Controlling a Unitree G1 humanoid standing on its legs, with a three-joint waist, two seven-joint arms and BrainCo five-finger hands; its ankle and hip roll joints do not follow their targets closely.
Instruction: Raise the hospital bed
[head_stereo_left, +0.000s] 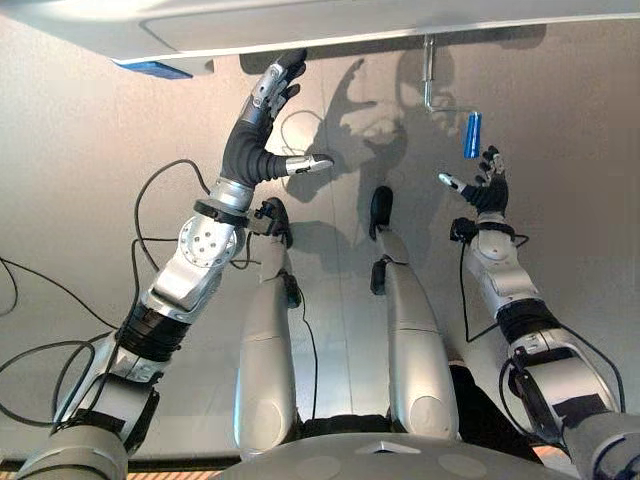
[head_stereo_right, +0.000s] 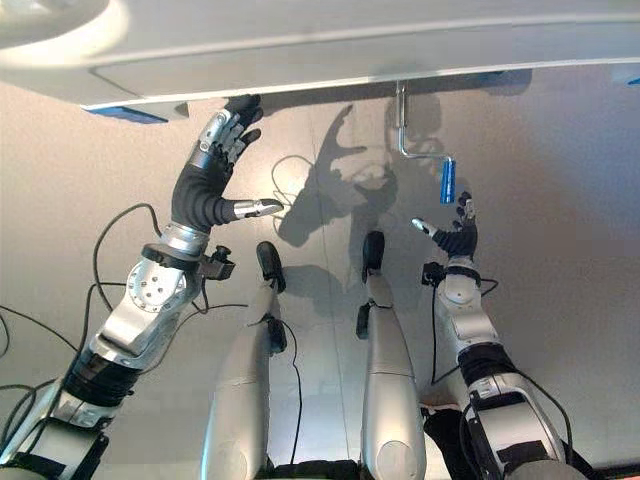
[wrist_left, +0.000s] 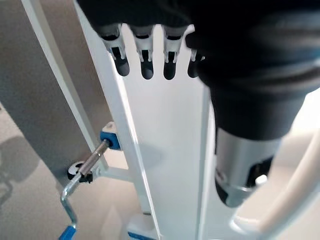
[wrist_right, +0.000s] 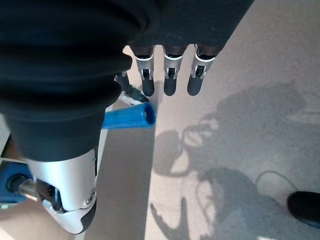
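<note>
Your right hand (head_stereo_left: 487, 186) is the one that matters: the blue grip (head_stereo_left: 472, 134) of the crank handle (head_stereo_right: 403, 122) hangs just beyond its fingertips, slightly toward the thumb side, near but not touching. The grip's long axis runs roughly crosswise to your outstretched fingers, and in the right wrist view its open end faces the hand with the fingertips (wrist_right: 170, 86) just past it. So the coming move looks like a short reach forward and a touch inward, then a wrap across the grip.

That hand is spread wide, fingers straight and thumb splayed to the side, holding nothing.

Your left hand (head_stereo_left: 272, 92) is well apart from the crank, up against the underside edge of the hospital bed (head_stereo_left: 300, 25), fingers extended along the white frame and empty. It is much the farther of the two from the handle.

The crank itself is a bent metal rod coming down from under the bed end, turning sideways, then ending in the short blue cylindrical sleeve. The sleeve looks smooth and rigid, likely easy to encircle.
</note>
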